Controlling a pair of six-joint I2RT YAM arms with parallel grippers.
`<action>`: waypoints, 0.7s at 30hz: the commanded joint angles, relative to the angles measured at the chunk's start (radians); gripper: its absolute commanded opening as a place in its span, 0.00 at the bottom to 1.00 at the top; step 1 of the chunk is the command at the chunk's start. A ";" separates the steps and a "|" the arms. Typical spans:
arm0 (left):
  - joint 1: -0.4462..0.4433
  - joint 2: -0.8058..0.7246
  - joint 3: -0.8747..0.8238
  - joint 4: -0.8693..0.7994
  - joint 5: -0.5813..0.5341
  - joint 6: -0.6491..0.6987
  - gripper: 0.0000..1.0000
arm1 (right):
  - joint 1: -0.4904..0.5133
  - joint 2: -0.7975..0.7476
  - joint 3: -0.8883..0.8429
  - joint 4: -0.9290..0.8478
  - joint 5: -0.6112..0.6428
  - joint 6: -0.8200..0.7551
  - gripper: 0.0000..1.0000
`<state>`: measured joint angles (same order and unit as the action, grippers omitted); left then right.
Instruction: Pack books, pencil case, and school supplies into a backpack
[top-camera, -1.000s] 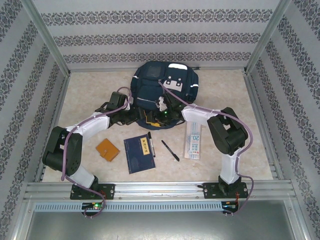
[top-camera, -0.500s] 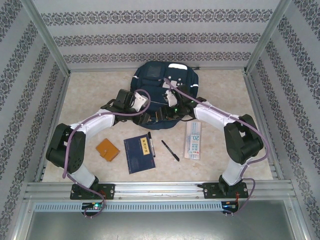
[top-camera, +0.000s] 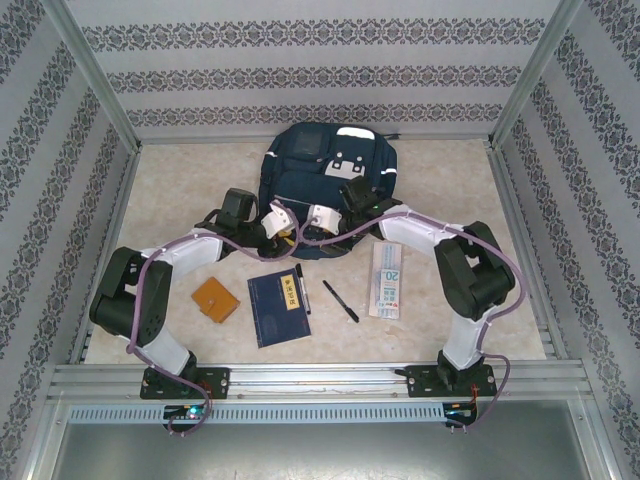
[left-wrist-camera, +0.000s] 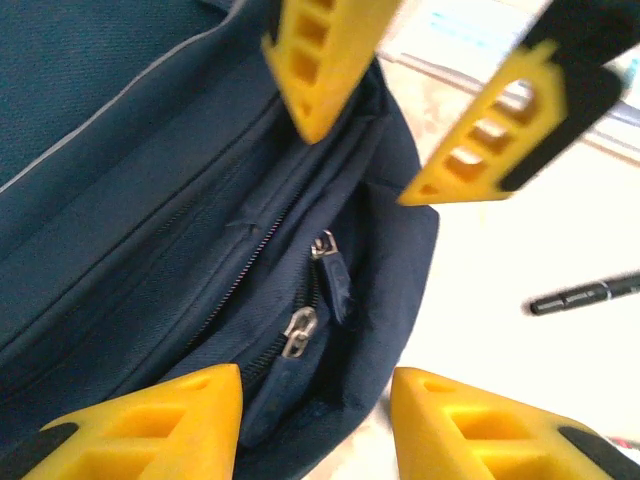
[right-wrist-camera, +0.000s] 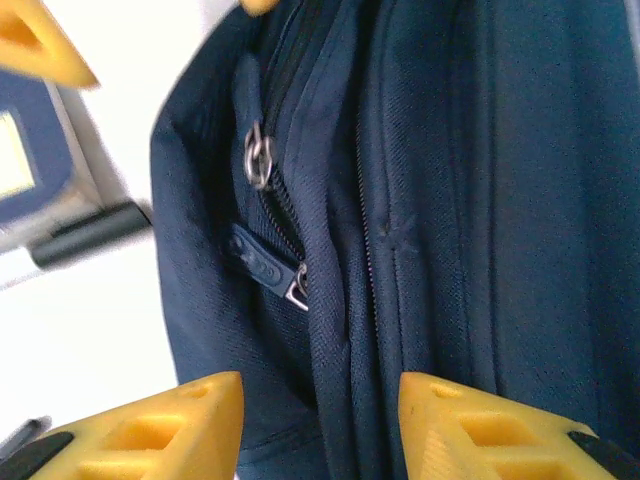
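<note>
My left fingers (left-wrist-camera: 150, 430) stand moderately apart with nothing pinched between them, poised just over the near end of the backpack (top-camera: 330, 160). Below the gap a zip (left-wrist-camera: 250, 270) runs through the navy cloth. Its metal slider (left-wrist-camera: 299, 335) and dark pull tab (left-wrist-camera: 335, 285) lie loose, and neither finger touches them. I cannot tell whether the zip is open or closed

My right fingers (right-wrist-camera: 150, 430) are spread to much the same width and also hold nothing. They come at the same stretch of the bag from the opposite side. From the left wrist I see their yellow tips facing mine across the zip, near but not touching

From above, both pairs meet over the bag's near edge, my left arm reaching in from the left and my right arm from the right. The backpack lies flat at the far middle of the bench (top-camera: 180, 190), white patches upward

Everything else lies on the bench nearer to me, outside the bag:
- The navy book (top-camera: 272, 312) sits in the middle, its yellow label (top-camera: 290, 292) near its right side
- One black pen (top-camera: 300, 285) lies along the book's right edge, touching it
- The second pen (top-camera: 340, 300) lies slanted just to the right, apart from the book
- The pencil case (top-camera: 386, 280) lies lengthwise further right, pale with blue "20" print, beside my right arm
- The orange-brown booklet (top-camera: 216, 299) lies left of the book, a little apart from it
</note>
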<state>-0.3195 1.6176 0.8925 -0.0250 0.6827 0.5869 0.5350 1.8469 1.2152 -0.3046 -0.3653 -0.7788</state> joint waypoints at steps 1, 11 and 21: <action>0.010 -0.031 -0.024 0.025 0.066 0.121 0.44 | 0.020 0.051 0.023 0.008 0.093 -0.196 0.45; 0.034 -0.034 0.014 -0.095 0.050 0.241 0.45 | 0.048 -0.033 -0.128 0.338 0.204 -0.202 0.00; 0.052 -0.023 0.022 -0.015 0.013 0.213 0.47 | 0.022 -0.148 -0.256 0.533 0.092 -0.190 0.00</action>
<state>-0.2790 1.6032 0.8883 -0.0696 0.6903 0.7864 0.5713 1.7481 0.9829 0.1059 -0.2138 -0.9909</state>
